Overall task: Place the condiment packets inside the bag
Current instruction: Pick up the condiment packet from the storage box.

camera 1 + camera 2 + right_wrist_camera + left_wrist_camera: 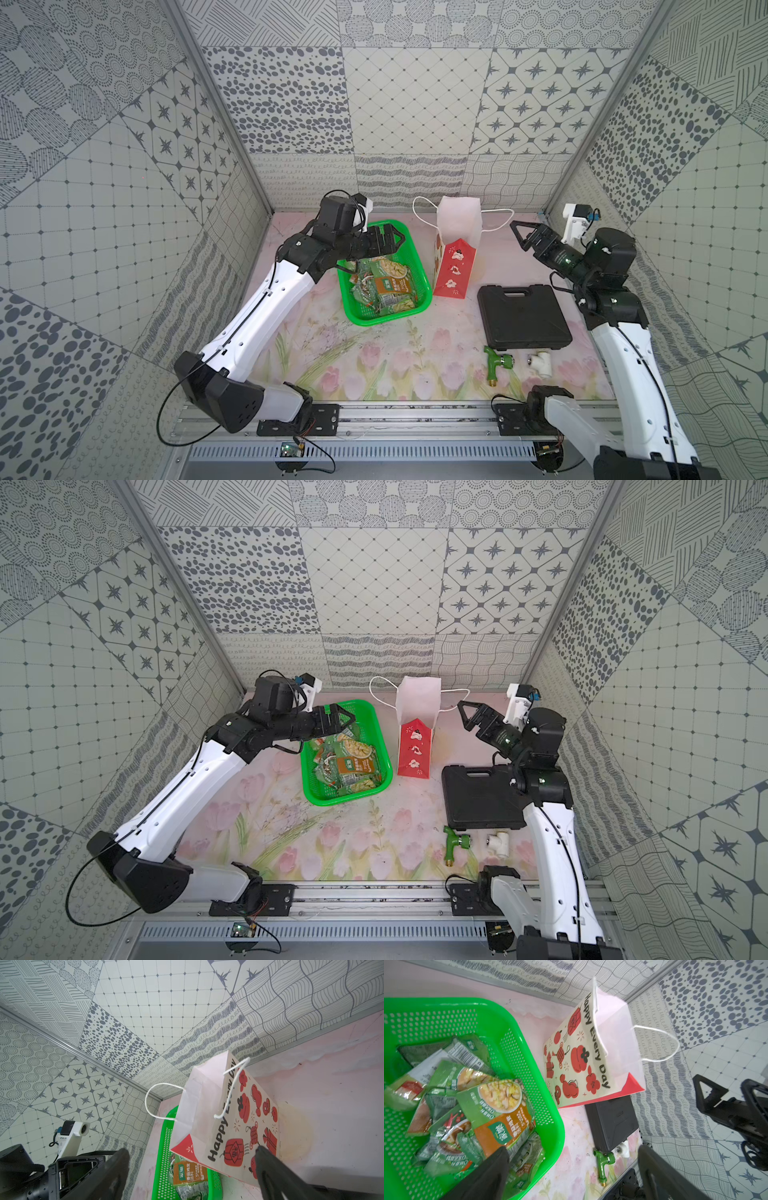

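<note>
Task barely begun, by the look of it. The condiment packets (384, 286) lie heaped in the green basket (353, 318). None shows inside the bag (455, 266), which stands upright just beside the basket with its mouth open. The left gripper (398, 239) hovers over the basket's far end, jaws spread, empty. The right gripper (519, 236) sits near the bag's other side, jaws spread, empty. Every packet is left to move.

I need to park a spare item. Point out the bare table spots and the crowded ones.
Widest bare patch: table front, between green basket and black case. Smaller: behind the case, beside the bag. Crowded: case, green tap and white fitting; basket-bag gap is narrow.
</note>
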### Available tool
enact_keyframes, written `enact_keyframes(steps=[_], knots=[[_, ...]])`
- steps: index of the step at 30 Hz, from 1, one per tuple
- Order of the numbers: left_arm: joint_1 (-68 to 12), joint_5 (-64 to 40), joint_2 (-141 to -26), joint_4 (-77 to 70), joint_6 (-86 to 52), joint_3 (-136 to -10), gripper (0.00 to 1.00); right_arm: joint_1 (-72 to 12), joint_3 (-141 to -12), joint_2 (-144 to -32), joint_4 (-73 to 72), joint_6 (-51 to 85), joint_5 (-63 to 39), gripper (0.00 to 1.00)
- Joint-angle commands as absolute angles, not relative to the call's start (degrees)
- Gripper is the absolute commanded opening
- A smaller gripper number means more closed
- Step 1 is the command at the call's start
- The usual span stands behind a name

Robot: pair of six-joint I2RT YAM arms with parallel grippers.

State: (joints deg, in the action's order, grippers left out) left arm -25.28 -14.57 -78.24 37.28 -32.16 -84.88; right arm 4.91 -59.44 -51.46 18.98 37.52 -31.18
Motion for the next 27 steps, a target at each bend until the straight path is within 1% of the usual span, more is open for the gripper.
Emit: enact_keyframes(steps=[1,3,9,13,16,19,27], knots=[[-25.14,-13.94,-72.19,32.07,-34.36,-73.5,1.0,4.95,-54.36,-45.33,16.84,36.51,-29.43,0.97],[-25.42,-14.87,-70.99,31.58,-34.3,-69.76,0.98,4.99,-50.6,-42.38,17.05,35.46,-28.34,0.97],[-28.8,-15.4,-70.62,31.51,-32.72,-63.04,0.86,5.0,-39.57,-36.51,14.68,32.71,-22.78,0.97],[-32.27,-14.93,-72.62,32.34,-31.79,-61.21,0.77,5.01,-35.71,-36.38,11.85,34.19,-22.94,0.97],[-34.63,-12.29,-74.6,33.36,-31.05,-60.91,0.69,4.99,-33.52,-36.87,8.91,35.36,-23.07,0.97],[-36.31,-10.86,-76.57,33.79,-30.7,-61.2,0.65,5.01,-33.4,-37.59,8.61,35.44,-23.03,0.97],[-37.97,-1.12,-82.27,37.27,-29.93,-62.21,0.62,4.96,-33.18,-38.18,8.53,35.57,-22.54,0.97]])
